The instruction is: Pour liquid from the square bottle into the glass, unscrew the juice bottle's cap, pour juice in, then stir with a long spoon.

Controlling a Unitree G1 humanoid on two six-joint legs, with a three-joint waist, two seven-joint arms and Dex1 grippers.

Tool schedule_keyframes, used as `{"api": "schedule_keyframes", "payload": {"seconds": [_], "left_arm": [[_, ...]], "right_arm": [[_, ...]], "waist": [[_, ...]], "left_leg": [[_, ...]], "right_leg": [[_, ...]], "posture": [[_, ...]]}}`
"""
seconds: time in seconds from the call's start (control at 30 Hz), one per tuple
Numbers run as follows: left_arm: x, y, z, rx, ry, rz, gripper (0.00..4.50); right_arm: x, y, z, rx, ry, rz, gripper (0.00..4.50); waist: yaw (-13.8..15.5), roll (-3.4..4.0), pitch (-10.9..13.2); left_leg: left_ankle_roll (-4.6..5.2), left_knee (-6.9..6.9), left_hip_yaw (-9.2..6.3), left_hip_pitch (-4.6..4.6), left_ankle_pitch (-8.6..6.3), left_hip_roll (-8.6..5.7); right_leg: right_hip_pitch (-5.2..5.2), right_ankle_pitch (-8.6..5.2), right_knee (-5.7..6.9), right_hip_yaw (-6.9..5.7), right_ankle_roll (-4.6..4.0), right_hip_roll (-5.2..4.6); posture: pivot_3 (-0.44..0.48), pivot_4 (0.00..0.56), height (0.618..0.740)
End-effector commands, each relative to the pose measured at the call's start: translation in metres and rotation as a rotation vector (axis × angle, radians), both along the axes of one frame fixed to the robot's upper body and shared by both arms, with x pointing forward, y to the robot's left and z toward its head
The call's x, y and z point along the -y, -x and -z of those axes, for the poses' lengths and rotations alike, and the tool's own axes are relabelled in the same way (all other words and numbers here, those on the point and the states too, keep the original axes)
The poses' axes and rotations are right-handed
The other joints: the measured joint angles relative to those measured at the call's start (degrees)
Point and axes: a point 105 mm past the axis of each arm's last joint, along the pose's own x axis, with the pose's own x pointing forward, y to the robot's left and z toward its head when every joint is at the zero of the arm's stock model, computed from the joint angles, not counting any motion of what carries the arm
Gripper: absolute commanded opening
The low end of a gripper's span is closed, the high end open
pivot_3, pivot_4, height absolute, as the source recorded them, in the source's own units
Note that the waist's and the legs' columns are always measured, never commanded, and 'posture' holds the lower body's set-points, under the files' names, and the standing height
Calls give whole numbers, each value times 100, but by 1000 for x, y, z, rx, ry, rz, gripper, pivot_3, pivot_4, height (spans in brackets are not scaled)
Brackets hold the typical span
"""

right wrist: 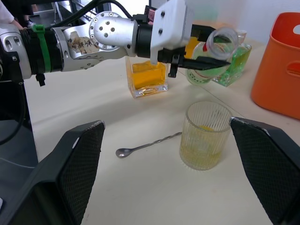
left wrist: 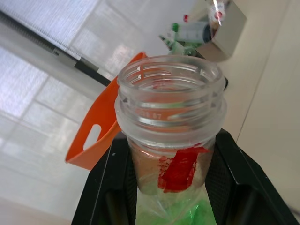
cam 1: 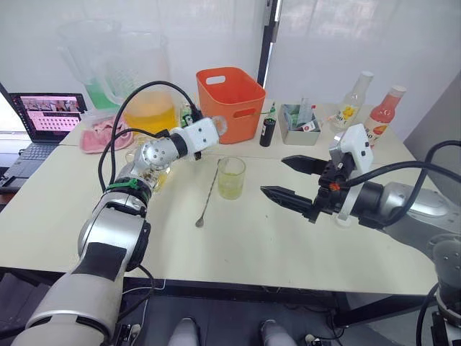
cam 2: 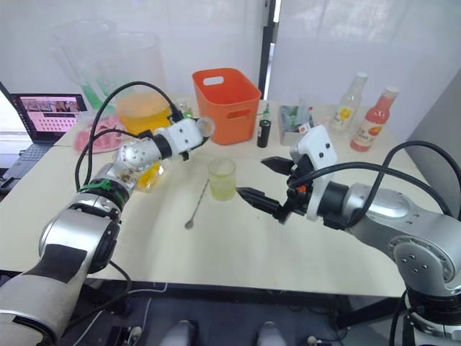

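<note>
Between the black fingers of my left hand [right wrist: 206,58] sits the juice bottle [left wrist: 171,122], clamped just below its threaded collar, the fingers closed against either side of the neck. Its mouth is open and uncapped, and the bottle is tipped over toward the horizontal with the opening facing the glass [cam 1: 231,177]. My judgement is that the pour of juice is the step in hand. To do it well I would bring the mouth over the glass's rim before tilting further, since at present the opening appears to sit a little up and to my left of the glass rather than above it. Then I would roll the wrist slowly so the stream starts thin, and watch the level.

My right hand [cam 1: 292,179] hangs over the counter [cam 1: 252,238] to the right of the glass, fingers spread wide and holding nothing.

The juice bottle is clear plastic with a ridged screw neck, a scrap of red at the shoulder and green showing lower down. The glass is ribbed, with a shallow pool of pale yellow at the bottom. Just left of it lies the long spoon [cam 1: 208,194], flat on the counter. The square bottle [right wrist: 146,78] stands behind, upright, about half full of amber-yellow liquid.
</note>
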Motion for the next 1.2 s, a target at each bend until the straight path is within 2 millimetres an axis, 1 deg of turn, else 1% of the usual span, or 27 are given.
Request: {"api": "schedule_keyframes", "payload": {"seconds": [0.03, 0.1, 0.17, 0.27, 0.33, 0.47, 0.57, 0.7, 0.8, 0.83, 0.9, 0.93, 1.0, 1.07, 1.17, 1.2], "left_arm": [[-3, 2, -51, 22, 228, 34, 1383], [-7, 1, -59, -10, 326, 37, 1383], [-16, 1, -62, -42, 391, 31, 1383], [-30, 0, -53, -152, 403, 3, 1383], [-36, 2, -53, -213, 444, 0, 1383], [-42, 17, -50, -321, 502, 12, 1383], [-44, 35, -47, -396, 555, 39, 1383], [-50, 58, -49, -442, 623, 54, 1383], [-56, 78, -46, -461, 617, 66, 1383], [-57, 90, -41, -508, 606, 101, 1383], [-66, 115, -37, -537, 580, 155, 1383], [-70, 120, -36, -554, 581, 149, 1383], [-90, 130, -36, -538, 577, 91, 1383], [-101, 137, -36, -524, 579, 61, 1383], [-116, 153, -32, -474, 515, 19, 1383], [-126, 160, -31, -465, 550, 5, 1383]], "right_arm": [[-2, 2, -9, 44, -10, -22, 4500], [-3, 2, -9, 42, -11, -29, 4500], [-4, 0, -9, 40, -9, -36, 4500], [-7, -2, -11, 38, -11, -60, 4500], [-9, -3, -10, 32, -12, -78, 4500], [-12, -6, -7, 15, -10, -115, 4500], [-16, -10, -7, 8, -12, -151, 4500], [-21, -14, -6, -1, -10, -199, 4500], [-23, -18, -5, -3, -7, -226, 4500], [-25, -19, -5, -4, -7, -243, 4500], [-31, -20, -5, -10, -7, -283, 4500], [-32, -21, -5, -11, -7, -294, 4500], [-36, -22, -4, -13, -5, -317, 4500], [-37, -23, -4, -14, -5, -332, 4500], [-40, -24, -4, -19, -1, -362, 4500], [-41, -25, -4, -23, 0, -372, 4500]], "waist": [[-12, 0, 0], [-27, 0, 0], [-38, 0, 0], [-55, 0, 0], [-80, 0, 0], [-153, 0, 0], [-171, 1, 0], [-191, 1, 0], [-216, 1, 0], [-230, 1, 0], [-303, 2, -1], [-313, 2, -1], [-318, 2, 0], [-317, 2, 0], [-314, 2, 0], [-311, 2, -1]], "left_leg": [[0, 0, -1, 0, 0, 0], [1, 0, -4, 0, 0, 0], [1, 0, -6, 0, 1, 0], [3, 0, -9, 1, 2, 0], [3, -1, -10, 3, 2, 0], [4, 0, -16, 3, 3, 0], [3, 1, -22, 2, 4, -1], [5, 1, -29, 2, 5, -1], [5, -1, -31, 7, 6, -1], [6, -1, -32, 8, 6, -1], [6, -4, -32, 12, 6, -1], [6, -4, -32, 13, 6, -1], [6, -3, -37, 14, 6, 0], [9, -3, -39, 14, 8, 0], [10, -1, -41, 14, 9, 0], [10, -2, -40, 15, 9, 0]], "right_leg": [[0, 0, 1, 0, 0, 0], [0, 0, 2, 0, 0, 1], [0, 0, 4, -1, 0, 2], [0, 0, 6, -1, 0, 3], [1, 0, 9, -1, -1, 4], [2, 0, 14, -5, -6, 4], [2, 1, 17, -8, -10, 4], [3, 1, 17, -12, -11, 8], [4, 1, 18, -11, -12, 9], [4, 0, 20, -12, -13, 9], [5, 0, 20, -10, -14, 10], [6, -2, 24, -11, -17, 9], [5, -4, 26, -16, -19, 10], [5, -6, 24, -17, -16, 11], [9, -10, 19, -19, -10, 9], [10, -9, 19, -20, -13, 9]], "posture": [[0, 150, 717], [0, 150, 717], [0, 150, 717], [0, 150, 717], [0, 150, 717], [0, 150, 717], [0, 150, 717], [0, 150, 717], [0, 150, 717], [0, 150, 717], [0, 150, 717], [0, 150, 717], [0, 150, 717], [0, 150, 717], [0, 150, 717], [0, 150, 717]]}}
